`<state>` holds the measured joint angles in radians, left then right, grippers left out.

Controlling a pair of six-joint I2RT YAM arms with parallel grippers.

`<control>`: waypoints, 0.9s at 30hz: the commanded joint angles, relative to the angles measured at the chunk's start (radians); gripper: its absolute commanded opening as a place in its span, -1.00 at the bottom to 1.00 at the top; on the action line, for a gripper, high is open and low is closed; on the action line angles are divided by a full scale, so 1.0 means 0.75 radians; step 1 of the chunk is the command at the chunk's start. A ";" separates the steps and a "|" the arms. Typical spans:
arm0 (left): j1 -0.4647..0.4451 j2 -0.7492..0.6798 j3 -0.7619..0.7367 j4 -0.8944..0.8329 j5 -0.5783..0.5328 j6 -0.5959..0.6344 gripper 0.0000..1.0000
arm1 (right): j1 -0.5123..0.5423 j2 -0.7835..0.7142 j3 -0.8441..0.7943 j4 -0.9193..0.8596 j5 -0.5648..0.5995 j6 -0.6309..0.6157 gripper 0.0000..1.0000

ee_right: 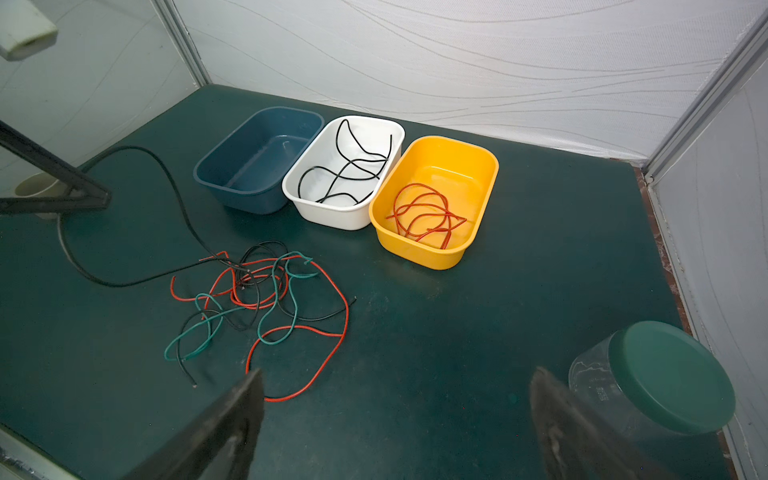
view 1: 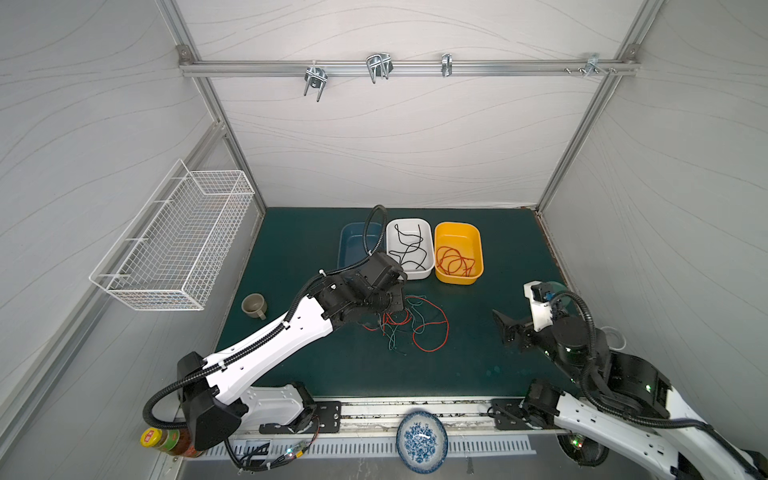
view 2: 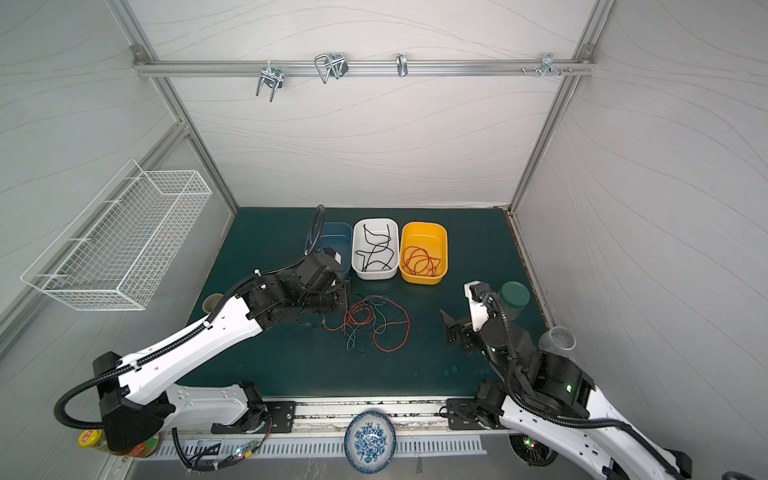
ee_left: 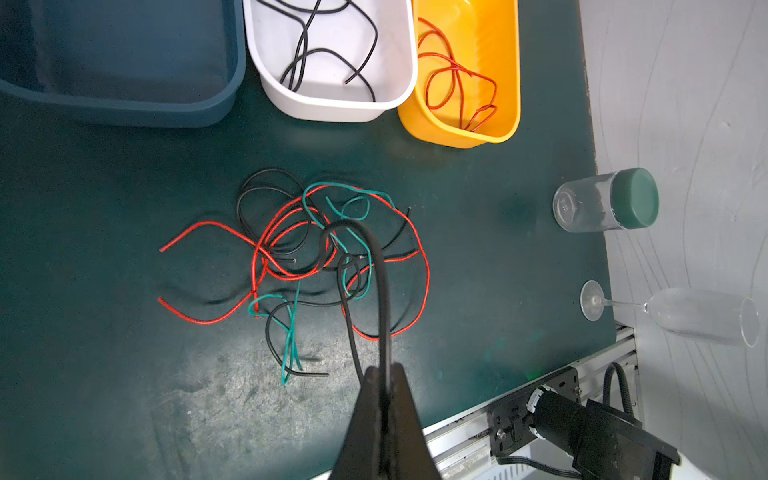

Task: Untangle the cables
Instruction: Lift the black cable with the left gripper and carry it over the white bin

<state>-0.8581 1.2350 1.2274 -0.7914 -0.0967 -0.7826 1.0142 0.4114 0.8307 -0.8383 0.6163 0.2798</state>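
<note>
Left claw (ee_left: 386,369): clenched on black cable (ee_left: 383,291).
Right claw (ee_right: 395,415): spread, empty.
Cables (ee_left: 291,275): tangled just ahead of my left claw.
Handling: light, limp, snaggy; I'd grip near a free end.

A wire basket (view 1: 174,241) hangs on the wall (view 1: 83,124), an olive cup (view 1: 253,306) nearby.

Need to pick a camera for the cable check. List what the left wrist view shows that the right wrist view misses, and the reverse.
Left wrist only: the wine glass. Right wrist only: the right gripper, open. Both: the left gripper shut on a black cable that rises from the tangled cables, the blue tub, the white tub with black cables, the yellow tub with red cables, the green-lidded jar.
</note>
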 commanded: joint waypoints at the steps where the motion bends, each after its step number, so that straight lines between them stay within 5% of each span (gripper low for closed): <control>1: 0.005 -0.038 0.097 -0.024 -0.016 0.077 -1.00 | 0.008 0.014 -0.009 0.025 0.000 -0.010 0.98; 27: 0.004 0.090 0.762 -0.327 -0.067 0.335 -1.00 | 0.007 0.064 -0.014 0.032 -0.015 -0.010 0.98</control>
<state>-0.8577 1.2766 1.7370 -1.0187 -0.1383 -0.5774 1.0142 0.4522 0.8284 -0.8375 0.6018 0.2798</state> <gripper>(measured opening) 0.048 0.989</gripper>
